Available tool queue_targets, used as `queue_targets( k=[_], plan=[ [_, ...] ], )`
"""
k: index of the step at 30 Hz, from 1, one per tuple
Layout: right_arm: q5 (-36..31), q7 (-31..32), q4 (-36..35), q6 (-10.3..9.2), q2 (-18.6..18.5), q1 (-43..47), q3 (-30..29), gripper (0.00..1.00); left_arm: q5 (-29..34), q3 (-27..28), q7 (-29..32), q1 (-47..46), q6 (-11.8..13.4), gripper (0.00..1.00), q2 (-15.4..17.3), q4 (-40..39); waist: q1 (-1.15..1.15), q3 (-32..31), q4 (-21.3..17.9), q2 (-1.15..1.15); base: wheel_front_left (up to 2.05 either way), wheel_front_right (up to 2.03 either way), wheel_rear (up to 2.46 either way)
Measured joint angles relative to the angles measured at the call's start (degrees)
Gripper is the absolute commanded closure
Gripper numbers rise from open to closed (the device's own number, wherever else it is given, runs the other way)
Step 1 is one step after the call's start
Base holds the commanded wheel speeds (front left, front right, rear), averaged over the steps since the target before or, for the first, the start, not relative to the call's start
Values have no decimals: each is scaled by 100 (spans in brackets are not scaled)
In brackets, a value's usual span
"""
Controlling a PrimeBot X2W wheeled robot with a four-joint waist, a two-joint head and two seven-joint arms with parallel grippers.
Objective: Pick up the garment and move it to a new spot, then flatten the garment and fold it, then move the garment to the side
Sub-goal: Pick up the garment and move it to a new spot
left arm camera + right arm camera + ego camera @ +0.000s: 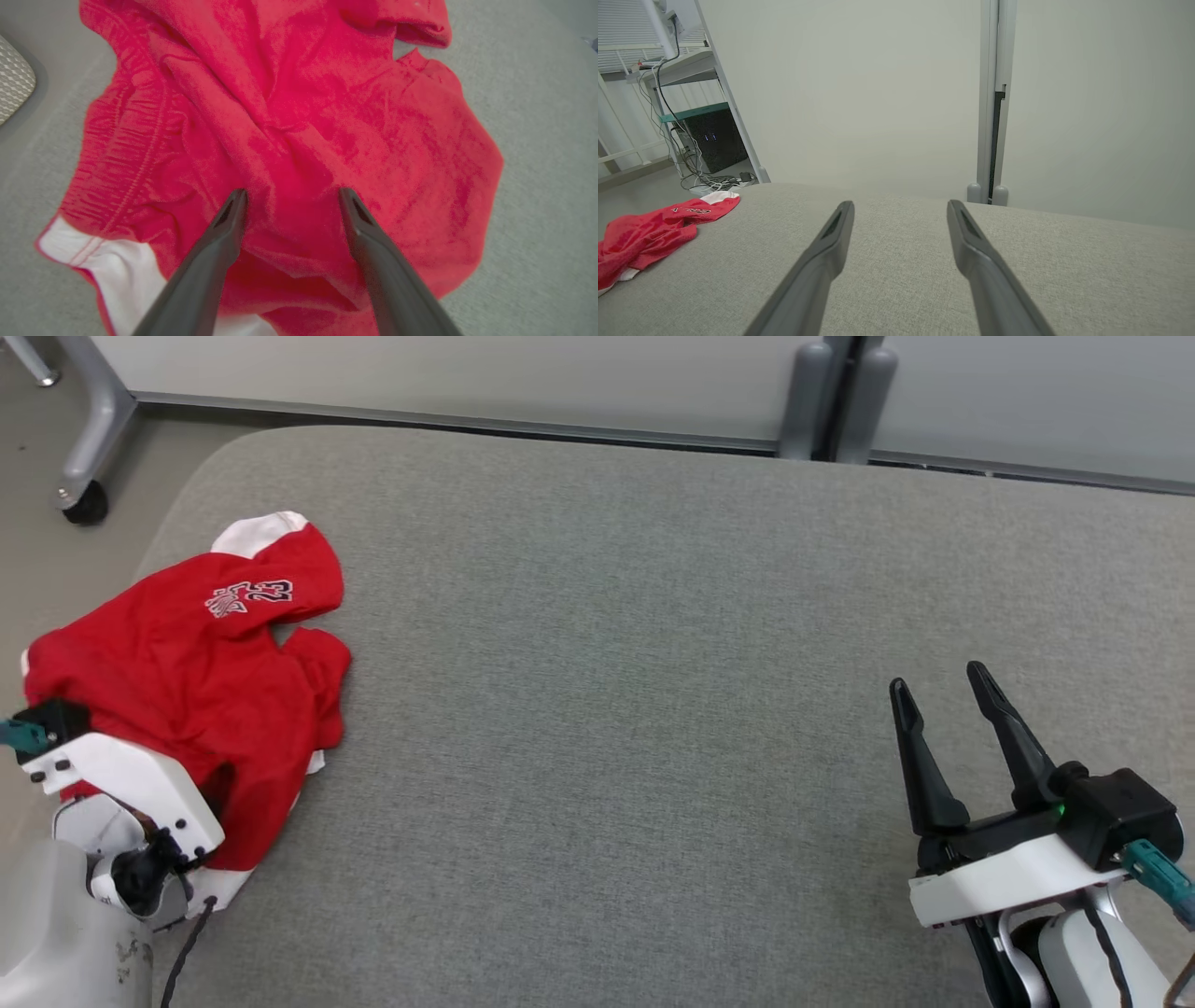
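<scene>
The wide grey fabric-covered padded surface carries everything, and most of it lies bare, which leaves plenty of room for the garment's new spot. The crumpled red garment with white trim and a white printed number lies bunched against the surface's left edge, nearer the front than the rounded far-left corner. It is well apart from the middle and from the right side. It is heaped in soft ridges rather than spread out, so the first step, lifting it, appears not yet done.

The left gripper points down into the heap, probably because a raised fold there gives two fingers something to pinch. Its jaws stand wide apart, straddling a crease near the cloth's middle, with the tips right at the fabric. They clamp nothing, and whether they press on the cloth I cannot tell.

The right gripper hovers low near the surface's front right corner, fingers aimed toward the far edge. It is likewise spread wide and empty, apparently parked clear so the left arm can work alone.
</scene>
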Motion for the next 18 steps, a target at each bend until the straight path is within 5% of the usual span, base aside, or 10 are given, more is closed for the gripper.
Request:
queue_targets(
  k=[4,5,7,8,18],
  plan=[
    [2,1,22,0,13,-93,37,0,-71,-1,3,-87,1,0,-24,657,0,148,-231,0,0,0,0],
    [2,0,22,0,16,-101,31,0,-87,1,-53,-115,-11,16,-1,765,0,169,-281,0,0,0,0],
    [2,1,25,0,16,-102,22,0,-93,-13,-127,-198,-47,84,62,954,0,194,-360,0,0,0,0],
    [3,1,27,0,16,-102,20,0,-94,-18,-205,-222,-64,100,88,1020,0,197,-386,0,0,0,0],
    [20,0,137,0,118,69,12,0,229,-482,-1384,-266,-212,100,353,1158,0,-278,-428,0,0,0,0]
  ],
)
